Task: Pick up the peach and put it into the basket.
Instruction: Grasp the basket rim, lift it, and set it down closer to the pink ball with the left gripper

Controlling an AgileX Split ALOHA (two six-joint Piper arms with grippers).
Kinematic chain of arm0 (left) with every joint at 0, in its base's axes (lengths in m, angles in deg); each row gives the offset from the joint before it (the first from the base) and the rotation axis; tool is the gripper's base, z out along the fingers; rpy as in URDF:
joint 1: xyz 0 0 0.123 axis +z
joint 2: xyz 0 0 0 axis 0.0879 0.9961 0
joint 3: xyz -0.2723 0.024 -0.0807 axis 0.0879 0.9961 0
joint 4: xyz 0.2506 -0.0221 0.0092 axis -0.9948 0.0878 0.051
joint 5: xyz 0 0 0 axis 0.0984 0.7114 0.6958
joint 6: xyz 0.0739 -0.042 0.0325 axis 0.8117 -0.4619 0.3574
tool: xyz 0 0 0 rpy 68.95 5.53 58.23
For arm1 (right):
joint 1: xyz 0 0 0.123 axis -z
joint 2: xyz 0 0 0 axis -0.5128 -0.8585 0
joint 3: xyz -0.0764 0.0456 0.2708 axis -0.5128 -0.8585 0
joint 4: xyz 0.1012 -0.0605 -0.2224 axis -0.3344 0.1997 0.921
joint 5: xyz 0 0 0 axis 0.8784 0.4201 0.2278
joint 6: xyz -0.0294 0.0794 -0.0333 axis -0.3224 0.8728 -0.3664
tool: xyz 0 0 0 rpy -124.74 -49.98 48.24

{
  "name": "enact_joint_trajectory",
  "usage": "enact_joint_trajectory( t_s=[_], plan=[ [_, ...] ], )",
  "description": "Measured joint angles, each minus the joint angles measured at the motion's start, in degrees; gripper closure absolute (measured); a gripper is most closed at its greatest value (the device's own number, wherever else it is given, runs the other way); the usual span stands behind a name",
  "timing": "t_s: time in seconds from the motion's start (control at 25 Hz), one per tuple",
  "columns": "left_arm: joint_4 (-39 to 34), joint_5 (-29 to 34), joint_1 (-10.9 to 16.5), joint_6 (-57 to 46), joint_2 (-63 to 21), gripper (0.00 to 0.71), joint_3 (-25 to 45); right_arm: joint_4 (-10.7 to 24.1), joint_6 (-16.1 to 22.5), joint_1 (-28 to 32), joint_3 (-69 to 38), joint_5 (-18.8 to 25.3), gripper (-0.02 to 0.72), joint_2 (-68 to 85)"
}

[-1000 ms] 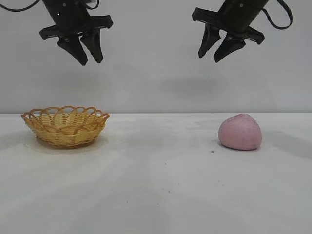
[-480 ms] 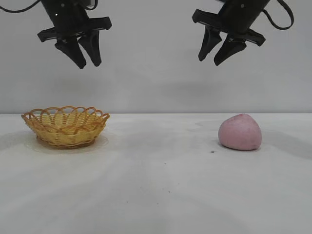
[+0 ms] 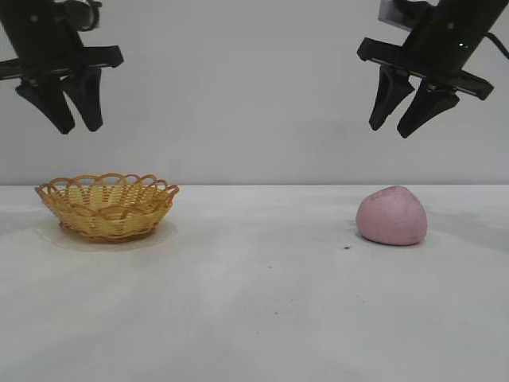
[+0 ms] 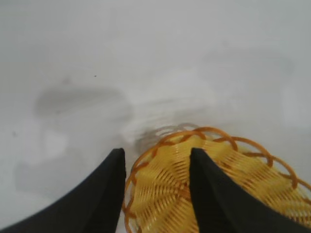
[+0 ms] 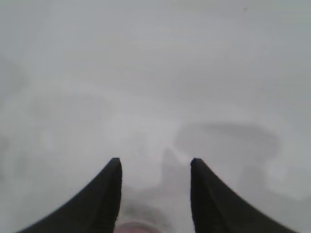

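The dusty-pink peach (image 3: pixel 391 216) rests on the white table at the right. High above it hangs my right gripper (image 3: pixel 391 129), open and empty; in the right wrist view only a sliver of the peach (image 5: pixel 137 227) shows between the fingers (image 5: pixel 108 194). The yellow-tan wicker basket (image 3: pixel 106 205) with its orange looped rim stands at the left, empty. My left gripper (image 3: pixel 77 127) hangs open above the basket's left side. In the left wrist view the basket (image 4: pixel 165 194) lies below the left gripper (image 4: pixel 156 151).
The white table (image 3: pixel 254 302) stretches wide between basket and peach, with a few tiny dark specks (image 3: pixel 346 247). A plain grey wall stands behind it.
Both arms have swung outward and lower: the left gripper moved left, the right gripper moved right to above the peach. Basket and peach have not moved.
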Motion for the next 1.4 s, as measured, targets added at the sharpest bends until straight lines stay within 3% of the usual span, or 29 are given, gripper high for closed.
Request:
enact_joint_trajectory(
  t_s=[0.52, 1.2, 1.32, 1.4],
  plan=[
    [0.0, -2.9, 0.0, 0.1, 5.3, 0.433, 0.0, -4.9, -6.0, 0.0, -1.5, 0.1, 0.409, 0.3],
    [-0.3, -4.0, 0.3, 0.1, 6.0, 0.433, 0.0, -5.4, -7.2, 0.0, -1.5, 0.6, 0.409, 0.3],
    [-0.3, -4.0, 0.3, 0.1, 6.2, 0.57, 0.0, -5.7, -7.5, 0.0, -1.5, 0.7, 0.409, 0.3],
    [-0.3, -4.0, 0.3, 0.1, 6.5, 0.592, 0.0, -6.0, -7.7, 0.0, -1.5, 0.7, 0.409, 0.3]
  ],
)
